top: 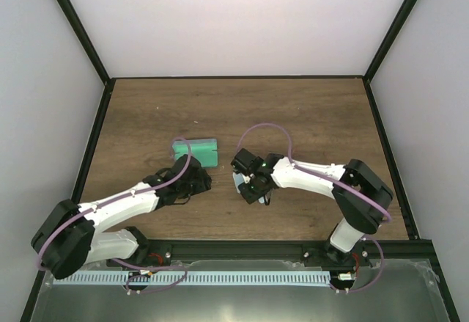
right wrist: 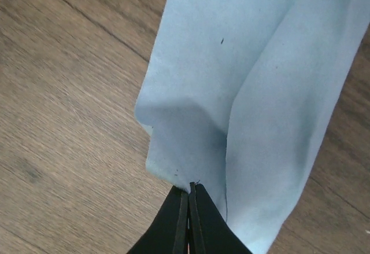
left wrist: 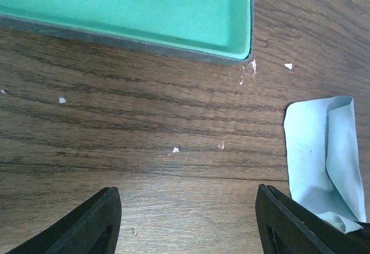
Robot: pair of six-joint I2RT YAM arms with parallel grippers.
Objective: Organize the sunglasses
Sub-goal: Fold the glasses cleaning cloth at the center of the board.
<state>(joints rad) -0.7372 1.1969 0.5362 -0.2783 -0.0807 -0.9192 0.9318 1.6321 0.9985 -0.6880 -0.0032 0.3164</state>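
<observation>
An open grey-blue case [top: 196, 152] lies on the brown wooden worktop [top: 308, 116] with its green lining facing up. Everything else sits on the arm-base side of it.

The left hand [left wrist: 186, 201] hovers just short of the case's near long edge. Its two dark fingers [left wrist: 98, 225] are spread wide with only bare wood between them, so it holds nothing. In the left wrist view the case's grey rim and its near right corner run across the top. A few small white flecks [left wrist: 248, 69] are scattered on the wood just off that corner.

A small light blue cloth [right wrist: 248, 92] lies to the right of the case and nearer the arm bases, apart from the case's corner. It is folded lengthwise with a soft crease down its middle.

The right hand [right wrist: 188, 210] is beside the case on that same side. Its fingers are pressed together on the cloth's near edge, pinching a small tuck of fabric between the tips. The fabric bulges up just beyond the pinch. The rest of the cloth rests on the wood.

The sunglasses do not show in any of the three views, so where they lie relative to the case cannot be told.
</observation>
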